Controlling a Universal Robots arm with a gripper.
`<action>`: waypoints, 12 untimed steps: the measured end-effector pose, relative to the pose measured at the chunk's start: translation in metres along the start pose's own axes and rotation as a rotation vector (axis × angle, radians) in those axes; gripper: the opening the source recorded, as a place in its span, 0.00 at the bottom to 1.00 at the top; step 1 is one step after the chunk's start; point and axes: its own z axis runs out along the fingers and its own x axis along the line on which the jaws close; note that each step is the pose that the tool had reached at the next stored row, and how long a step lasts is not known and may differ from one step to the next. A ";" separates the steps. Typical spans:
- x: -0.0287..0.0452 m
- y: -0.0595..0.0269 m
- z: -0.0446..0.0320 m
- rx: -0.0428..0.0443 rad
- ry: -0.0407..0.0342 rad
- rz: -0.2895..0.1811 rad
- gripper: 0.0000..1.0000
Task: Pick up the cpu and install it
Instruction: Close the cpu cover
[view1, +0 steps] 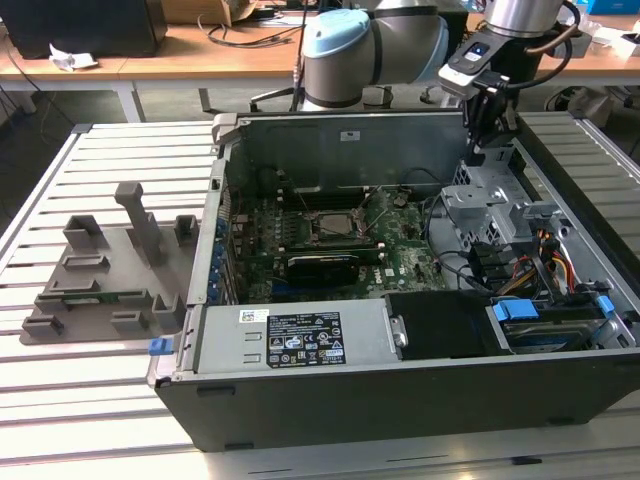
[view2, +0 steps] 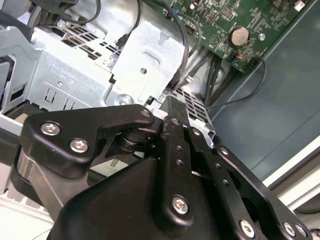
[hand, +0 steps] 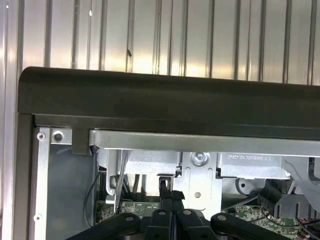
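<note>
Cpu: its whereabouts cannot be told from these views. The hand (hand: 172, 197) is narrow, its fingers (hand: 165, 200) pressed together with a bare seam between them, and they pinch nothing. In the second wrist view the hand (view2: 169, 107) hangs just above a silver drive bracket (view2: 145, 60), with the green motherboard (view2: 250, 25) and its coin cell (view2: 240, 35) beyond. The first wrist view adds the dark case wall (hand: 165, 100) and the ribbed counter (hand: 150, 35) past it. The exterior view places the hand (view1: 478, 140) over the open computer case (view1: 400, 400), toward that view's right. The socket (view1: 335, 225) lies well apart from it, and the grey fixture (view1: 110, 275) stands outside the case on that view's left.
</note>
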 end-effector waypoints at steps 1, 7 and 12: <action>-0.0001 0.0027 0.0000 0.0002 0.0000 0.000 0.11; -0.0007 0.0171 0.0002 0.0015 0.0000 0.000 0.11; -0.0008 0.0202 0.0006 0.0025 0.0001 0.000 0.11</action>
